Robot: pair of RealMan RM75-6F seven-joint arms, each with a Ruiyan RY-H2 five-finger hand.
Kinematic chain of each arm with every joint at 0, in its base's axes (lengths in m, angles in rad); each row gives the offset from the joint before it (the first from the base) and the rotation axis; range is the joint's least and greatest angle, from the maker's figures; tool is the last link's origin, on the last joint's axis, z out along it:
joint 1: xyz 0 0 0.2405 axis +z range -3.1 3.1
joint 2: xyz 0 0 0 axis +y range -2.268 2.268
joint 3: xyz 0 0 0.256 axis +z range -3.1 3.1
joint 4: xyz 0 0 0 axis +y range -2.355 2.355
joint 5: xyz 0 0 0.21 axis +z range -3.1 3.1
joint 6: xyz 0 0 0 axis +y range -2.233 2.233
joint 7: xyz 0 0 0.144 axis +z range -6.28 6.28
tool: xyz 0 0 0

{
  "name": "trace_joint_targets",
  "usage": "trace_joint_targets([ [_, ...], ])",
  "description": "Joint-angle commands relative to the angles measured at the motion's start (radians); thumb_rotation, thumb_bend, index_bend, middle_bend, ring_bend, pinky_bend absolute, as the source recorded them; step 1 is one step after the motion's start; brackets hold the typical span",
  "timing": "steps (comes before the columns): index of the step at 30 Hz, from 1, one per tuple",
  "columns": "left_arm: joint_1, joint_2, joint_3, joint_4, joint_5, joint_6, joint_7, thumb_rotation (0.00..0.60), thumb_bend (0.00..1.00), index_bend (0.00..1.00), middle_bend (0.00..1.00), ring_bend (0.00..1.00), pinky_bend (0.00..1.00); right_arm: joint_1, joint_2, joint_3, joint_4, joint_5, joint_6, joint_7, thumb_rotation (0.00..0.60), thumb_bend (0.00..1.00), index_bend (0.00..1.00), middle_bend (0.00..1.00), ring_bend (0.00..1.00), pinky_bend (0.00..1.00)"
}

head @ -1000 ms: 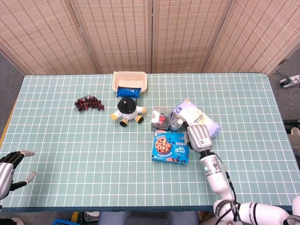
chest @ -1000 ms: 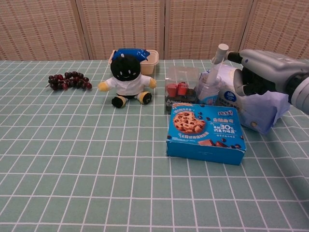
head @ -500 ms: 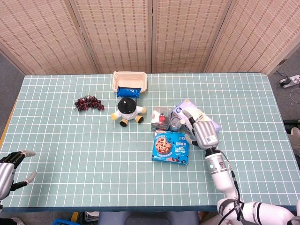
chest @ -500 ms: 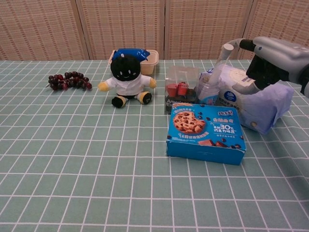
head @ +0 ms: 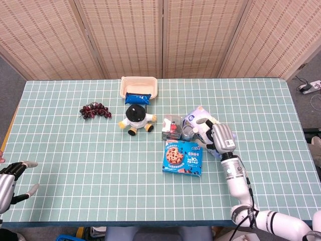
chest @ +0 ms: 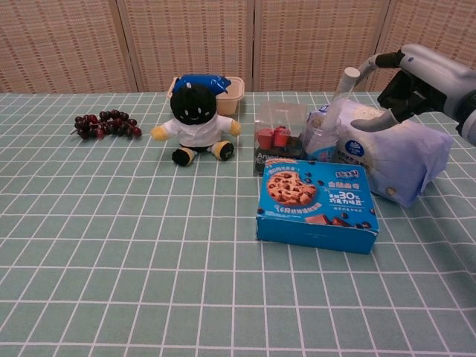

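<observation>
The left hand (head: 12,175) waits open at the table's (head: 75,165) near left edge, far away. The right hand (chest: 416,78) hovers with fingers spread (holding nothing) just above the lavender tissue pack (chest: 394,160), which lies slanted behind the cookie box (chest: 316,202).

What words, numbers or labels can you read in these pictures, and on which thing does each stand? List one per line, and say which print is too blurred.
"30%": on the front of the cookie box, chest view.
"6": at the lower left of the same box front, before characters too small to read.
Tissue pack: round blue label, print too blurred.
Blue wrapper in the tray: print too small.
Clear box and jar: labels unreadable.
</observation>
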Motion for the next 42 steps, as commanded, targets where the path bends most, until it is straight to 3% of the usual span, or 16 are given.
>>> trace_joint_targets([
  [1,0.0,0.001,0.001,-0.002,0.002,0.0,-0.002,0.6,0.24,0.4,0.35,0.32,0.44,0.007,-0.019,0.009,0.026,-0.004,-0.009,0.027,0.6,0.17,0.34,1.0,1.0,1.0],
  [19,0.004,0.007,0.004,-0.008,0.01,0.008,-0.006,0.6,0.24,0.41,0.35,0.32,0.44,0.038,-0.099,0.01,0.125,-0.014,-0.053,0.124,0.6,0.21,0.41,1.0,1.0,1.0],
  [32,0.005,0.01,0.002,-0.009,0.006,0.007,-0.013,0.6,0.24,0.41,0.35,0.32,0.44,0.051,-0.171,0.015,0.229,-0.06,-0.029,0.218,0.6,0.48,0.54,1.0,1.0,1.0],
  [42,0.005,0.01,0.003,-0.009,0.009,0.008,-0.01,0.6,0.24,0.41,0.35,0.32,0.44,0.052,-0.18,0.023,0.246,-0.081,-0.009,0.242,0.6,0.57,0.65,1.0,1.0,1.0],
])
